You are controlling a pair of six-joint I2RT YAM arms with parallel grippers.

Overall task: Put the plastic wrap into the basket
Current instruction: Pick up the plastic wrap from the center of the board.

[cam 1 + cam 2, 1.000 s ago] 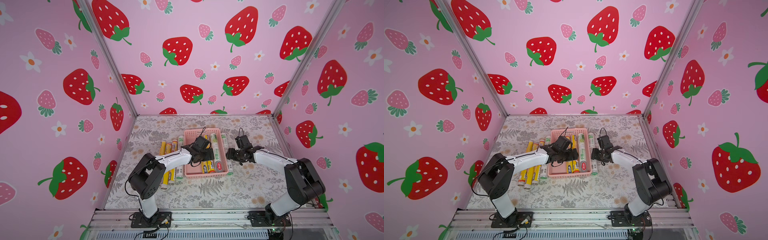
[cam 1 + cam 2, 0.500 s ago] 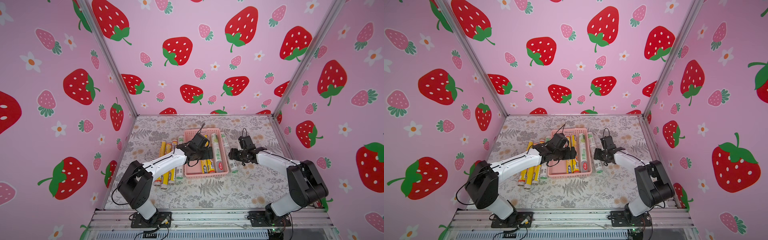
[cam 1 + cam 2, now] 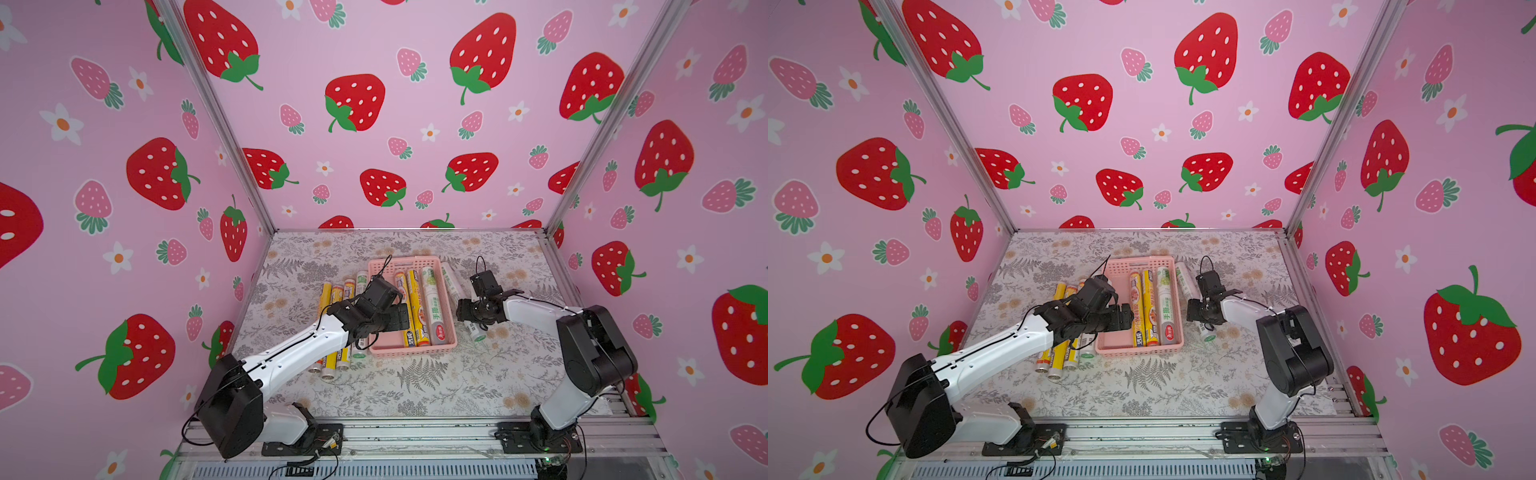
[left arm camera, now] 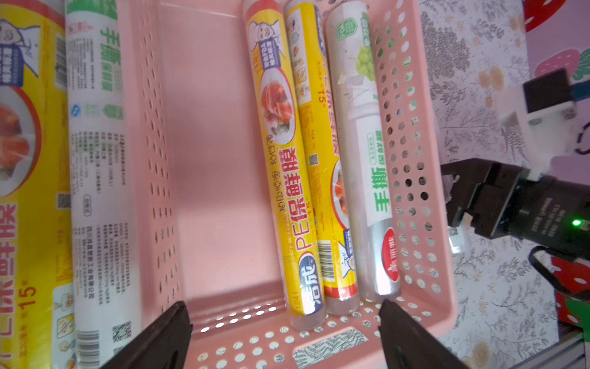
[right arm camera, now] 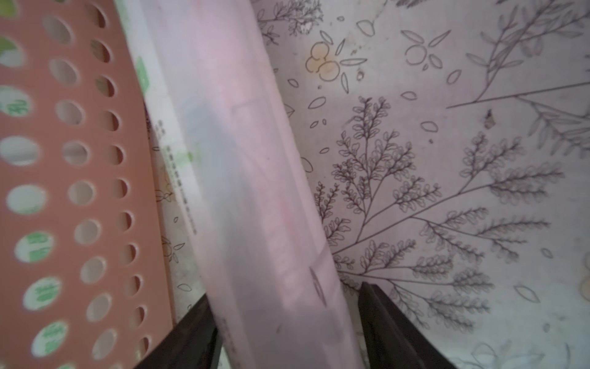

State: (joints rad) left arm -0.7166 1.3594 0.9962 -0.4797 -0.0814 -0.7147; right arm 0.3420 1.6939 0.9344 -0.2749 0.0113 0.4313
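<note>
The pink basket (image 3: 409, 262) (image 3: 1142, 262) (image 4: 217, 143) holds three plastic wrap rolls side by side: two yellow (image 4: 284, 179) (image 4: 325, 153) and one white with green print (image 4: 367, 127) (image 3: 434, 303). My left gripper (image 4: 281, 319) (image 3: 397, 322) hangs open and empty over the basket's near end. Several more rolls (image 3: 336, 332) (image 4: 95, 159) lie on the table along the basket's left side. Another white roll (image 5: 249, 179) (image 3: 451, 278) lies on the table against the basket's right wall (image 5: 79, 191). My right gripper (image 5: 285, 290) (image 3: 473, 320) straddles it, open, with a thin gap at one finger.
The floral table cover (image 3: 415, 386) runs to a metal rail at the front. Pink strawberry walls close in the left, right and back. The left half of the basket floor is bare. Black cables loop above both wrists.
The left jaws have spread wider and moved toward the basket's left side, with the arm stretched lower. The near end of the white roll beside the basket has swung right, away from the basket.
</note>
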